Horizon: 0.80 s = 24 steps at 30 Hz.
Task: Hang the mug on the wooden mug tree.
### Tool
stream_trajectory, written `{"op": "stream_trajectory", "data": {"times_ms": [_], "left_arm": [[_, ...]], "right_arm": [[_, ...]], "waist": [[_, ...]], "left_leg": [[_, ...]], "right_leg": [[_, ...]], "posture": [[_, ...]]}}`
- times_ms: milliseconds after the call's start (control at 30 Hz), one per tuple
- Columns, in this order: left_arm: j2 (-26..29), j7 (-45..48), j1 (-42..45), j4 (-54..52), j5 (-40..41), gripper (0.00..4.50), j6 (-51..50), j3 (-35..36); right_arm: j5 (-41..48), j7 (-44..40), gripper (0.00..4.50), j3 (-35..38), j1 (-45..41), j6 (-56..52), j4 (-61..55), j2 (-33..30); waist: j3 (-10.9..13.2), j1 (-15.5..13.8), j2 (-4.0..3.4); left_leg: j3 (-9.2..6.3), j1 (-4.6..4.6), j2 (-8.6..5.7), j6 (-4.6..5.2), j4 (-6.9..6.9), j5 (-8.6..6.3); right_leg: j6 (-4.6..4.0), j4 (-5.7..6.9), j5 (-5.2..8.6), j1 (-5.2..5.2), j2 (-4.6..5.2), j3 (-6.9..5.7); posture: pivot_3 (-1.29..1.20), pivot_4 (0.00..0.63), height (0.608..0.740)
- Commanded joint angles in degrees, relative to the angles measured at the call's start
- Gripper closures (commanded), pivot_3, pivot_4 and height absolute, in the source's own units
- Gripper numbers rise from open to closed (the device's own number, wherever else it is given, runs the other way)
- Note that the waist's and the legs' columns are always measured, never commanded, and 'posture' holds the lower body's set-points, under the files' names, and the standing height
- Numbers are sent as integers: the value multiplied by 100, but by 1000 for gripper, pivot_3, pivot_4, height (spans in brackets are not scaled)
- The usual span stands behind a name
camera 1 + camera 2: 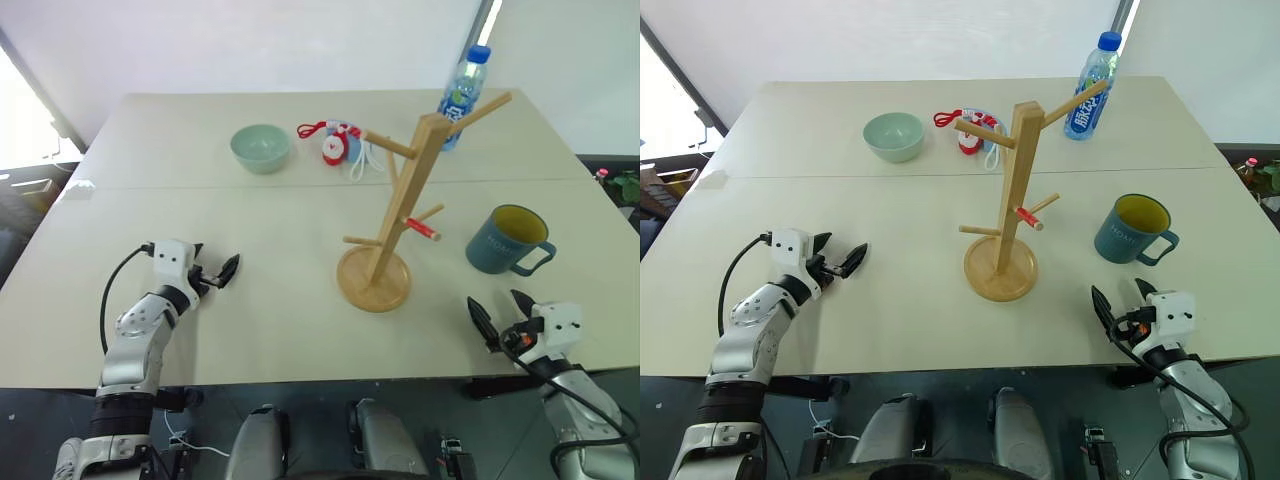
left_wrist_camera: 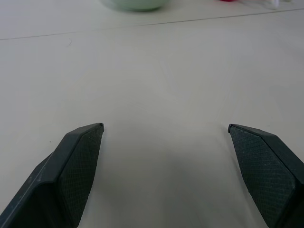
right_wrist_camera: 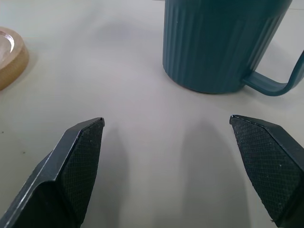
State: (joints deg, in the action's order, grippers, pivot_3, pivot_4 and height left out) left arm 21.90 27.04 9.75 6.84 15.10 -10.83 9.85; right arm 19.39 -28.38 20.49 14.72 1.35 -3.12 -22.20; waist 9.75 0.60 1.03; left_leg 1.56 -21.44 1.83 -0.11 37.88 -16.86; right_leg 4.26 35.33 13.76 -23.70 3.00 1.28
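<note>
right now my right end effector (image 1: 500,317) sits spread apart and empty, the mug (image 1: 505,240) upright on the table (image 1: 250,250) just ahead, its rim cut off in the wrist view. the left end effector (image 1: 215,271) is apart too; the wooden mug tree (image 1: 392,215) stands between them.

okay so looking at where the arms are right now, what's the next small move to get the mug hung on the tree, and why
Probably ease the right gripper forward toward the mug. Its jaws are open and empty, the mug stands upright on the table just ahead of it, handle on its right, and the wooden mug tree stands to the mug's left.
</note>
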Motion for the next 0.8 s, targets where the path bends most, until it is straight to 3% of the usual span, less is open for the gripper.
{"op": "stream_trajectory", "data": {"times_ms": [33, 367, 800], "left_arm": [[-8, 17, 59, -126, -50, 0, 9, -85], [46, 357, -49, -383, 48, 0, 57, -131], [513, 2734, -426, -2052, 1013, 0, -309, -1297]], "right_arm": [[4, 29, 106, 18, -88, 165, -47, 52], [48, 40, 106, -7, -38, 170, -70, 152], [268, 527, 106, 446, 3, 243, -193, 316]], "waist": [[0, 2, 0], [0, 3, 1], [1, 5, -5]], "left_leg": [[0, 0, 1, 0, 0, 0], [0, -2, 1, 0, 0, 0], [4, -13, -2, -2, -11, -1]], "right_leg": [[0, 0, 0, 0, -1, 0], [0, -2, 0, -1, 0, 0], [-3, -14, 1, -12, 31, 9]], "posture": [[0, 150, 740], [0, 150, 740], [0, 150, 740]]}}
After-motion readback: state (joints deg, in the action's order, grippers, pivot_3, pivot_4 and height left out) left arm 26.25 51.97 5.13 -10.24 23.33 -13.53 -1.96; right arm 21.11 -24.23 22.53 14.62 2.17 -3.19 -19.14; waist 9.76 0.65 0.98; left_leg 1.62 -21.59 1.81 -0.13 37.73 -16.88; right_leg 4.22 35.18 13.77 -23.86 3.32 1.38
